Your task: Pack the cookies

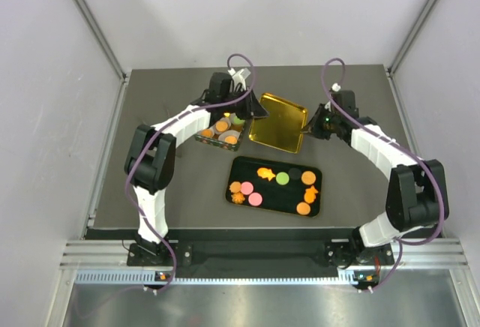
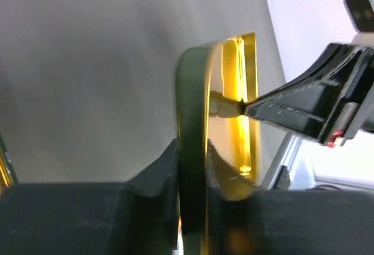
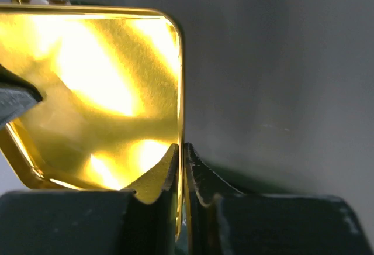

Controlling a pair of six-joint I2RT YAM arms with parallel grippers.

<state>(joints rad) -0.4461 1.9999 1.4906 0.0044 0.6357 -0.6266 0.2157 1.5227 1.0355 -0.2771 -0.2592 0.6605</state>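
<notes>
Several cookies (image 1: 255, 199), orange, pink and green, lie on a black tray (image 1: 289, 192) in the middle of the table. More orange cookies (image 1: 223, 126) sit in an open green tin (image 1: 201, 139) at the left. A tin lid (image 1: 277, 121), gold inside up, hangs between both grippers. My left gripper (image 1: 253, 108) is shut on the lid's left rim; in the left wrist view the gripper (image 2: 193, 150) pinches the lid's green rim (image 2: 190, 91). My right gripper (image 1: 309, 126) is shut on the lid's right rim, seen in the right wrist view (image 3: 182, 150) against the gold lid (image 3: 87, 79).
The dark table (image 1: 172, 184) is walled by grey panels on three sides. The right gripper shows in the left wrist view (image 2: 298, 106) across the lid. The tin stands directly left of the lid, the tray just in front of it.
</notes>
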